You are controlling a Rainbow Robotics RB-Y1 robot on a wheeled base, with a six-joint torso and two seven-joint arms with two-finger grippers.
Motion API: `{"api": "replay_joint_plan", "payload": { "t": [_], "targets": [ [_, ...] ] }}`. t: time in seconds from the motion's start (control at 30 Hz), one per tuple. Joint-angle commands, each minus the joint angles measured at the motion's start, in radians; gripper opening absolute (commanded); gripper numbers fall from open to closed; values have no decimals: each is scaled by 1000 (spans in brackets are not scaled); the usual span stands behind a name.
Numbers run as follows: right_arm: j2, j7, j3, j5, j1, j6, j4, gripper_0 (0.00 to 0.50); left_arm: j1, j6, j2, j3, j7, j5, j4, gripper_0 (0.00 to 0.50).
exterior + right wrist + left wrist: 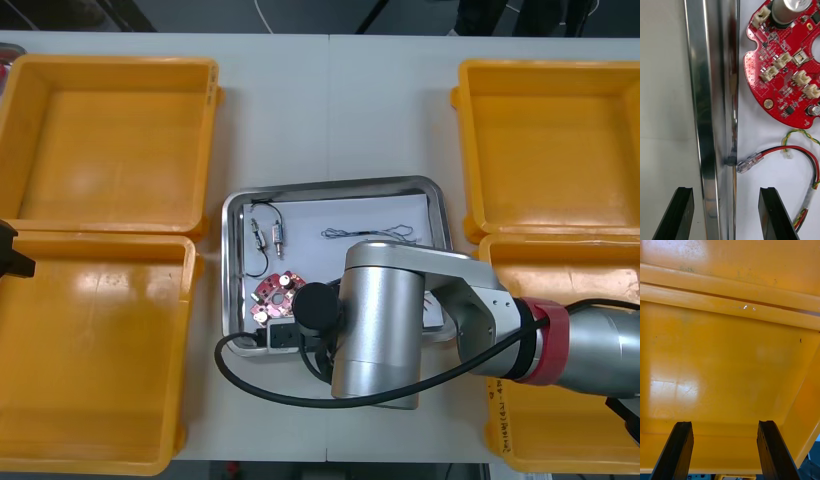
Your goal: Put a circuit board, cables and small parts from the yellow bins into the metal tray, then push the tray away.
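The fingers (771, 213) of the right gripper (725, 190) are being held apart, grasping nothing, and are straddling the rim of the tray (711, 112). One finger is over the surface (662, 93) outside the tray, the other over its white inside. The board (786, 71) and a red and yellow cable (805, 153) are lying inside the tray, just beyond that finger. The left gripper (724, 424), its fingers likewise released, is being held over a bin (726, 363) left of the tray. Loading is judged done and the push is in hand. Next, the rim is to be gripped so the tray is slid away without being tipped.
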Motion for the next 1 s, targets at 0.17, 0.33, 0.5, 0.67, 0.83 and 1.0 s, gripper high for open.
{"api": "replay_joint_plan", "payload": {
  "t": [0.17,0.33,0.5,0.67,0.83,1.0],
  "targets": [
    [-21,-28,27,6,-33,-15,4,500,22,6,44,32,-118,-4,-29,500],
    [-17,-31,36,27,-33,-20,7,500,22,6,44,32,-118,-4,-29,500],
    [-14,-34,38,27,-32,-20,10,500,22,6,44,32,-118,-4,-29,500],
    [-16,-40,38,27,-32,-20,10,172,22,6,44,32,-118,-4,-29,500],
    [-8,-50,38,26,-32,-18,10,0,22,6,44,32,-118,-4,-29,500],
    [-1,-65,38,41,-33,-18,10,0,22,6,44,32,-118,-4,-29,500]
  ]
}}
